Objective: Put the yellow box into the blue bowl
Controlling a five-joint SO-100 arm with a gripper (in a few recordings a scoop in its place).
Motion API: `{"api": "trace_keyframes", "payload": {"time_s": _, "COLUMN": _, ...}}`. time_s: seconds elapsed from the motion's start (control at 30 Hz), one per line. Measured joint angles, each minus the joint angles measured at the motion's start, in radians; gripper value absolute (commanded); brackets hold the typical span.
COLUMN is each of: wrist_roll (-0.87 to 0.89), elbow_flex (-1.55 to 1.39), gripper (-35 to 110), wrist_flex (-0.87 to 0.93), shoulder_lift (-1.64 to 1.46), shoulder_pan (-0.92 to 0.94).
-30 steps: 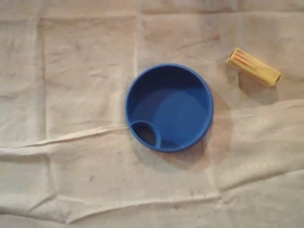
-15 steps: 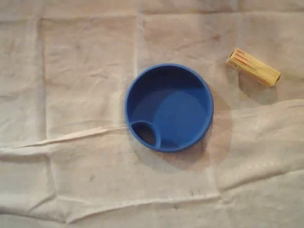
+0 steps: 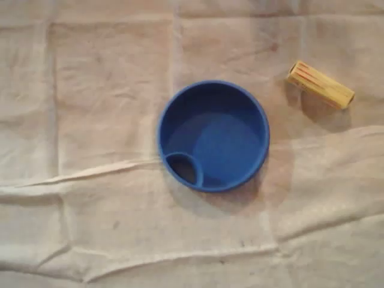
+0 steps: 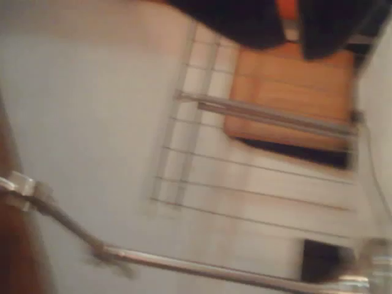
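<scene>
In the overhead view the yellow box [image 3: 320, 84] lies on its side at the upper right of the cloth, slanting down to the right, with red stripes on its left end. The blue bowl [image 3: 213, 135] sits near the middle, empty, with a small oval pocket at its lower left rim. The box is well apart from the bowl, up and to the right of it. The wrist view is blurred and points at a room wall. Two dark shapes [image 4: 288, 21] at its top edge may be the gripper's fingers; their state is unclear.
A creased whitish cloth [image 3: 96, 120] covers the whole table, with raised folds across the lower half. In the wrist view there are a wire rack [image 4: 245, 184], an orange-brown panel [image 4: 294, 92] and a metal rod [image 4: 184, 263].
</scene>
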State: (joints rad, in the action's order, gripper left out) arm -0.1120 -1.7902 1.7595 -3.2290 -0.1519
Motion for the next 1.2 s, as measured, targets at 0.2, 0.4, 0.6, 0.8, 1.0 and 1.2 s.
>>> {"api": "trace_keyframes", "payload": {"time_s": 0.2, "wrist_roll": 0.0, "elbow_flex": -0.006, "gripper": 0, "wrist_flex": 0.0, "shoulder_lift": 0.187, "shoulder_pan": -0.005}}
{"api": "trace_keyframes", "payload": {"time_s": 0.4, "wrist_roll": 0.0, "elbow_flex": -0.011, "gripper": 0, "wrist_flex": 0.0, "shoulder_lift": 0.368, "shoulder_pan": 0.0}}
{"api": "trace_keyframes", "payload": {"time_s": 0.6, "wrist_roll": 0.104, "elbow_flex": -0.015, "gripper": 0, "wrist_flex": 0.0, "shoulder_lift": 0.603, "shoulder_pan": -0.006}}
{"api": "trace_keyframes", "payload": {"time_s": 0.8, "wrist_roll": 0.341, "elbow_flex": -0.018, "gripper": 0, "wrist_flex": -0.041, "shoulder_lift": 0.857, "shoulder_pan": -0.008}}
{"api": "trace_keyframes", "payload": {"time_s": 1.0, "wrist_roll": 0.436, "elbow_flex": -0.018, "gripper": 0, "wrist_flex": -0.219, "shoulder_lift": 0.965, "shoulder_pan": -0.008}}
{"api": "trace_keyframes", "payload": {"time_s": 1.2, "wrist_roll": 0.465, "elbow_flex": -0.018, "gripper": 0, "wrist_flex": -0.377, "shoulder_lift": 1.086, "shoulder_pan": -0.008}}
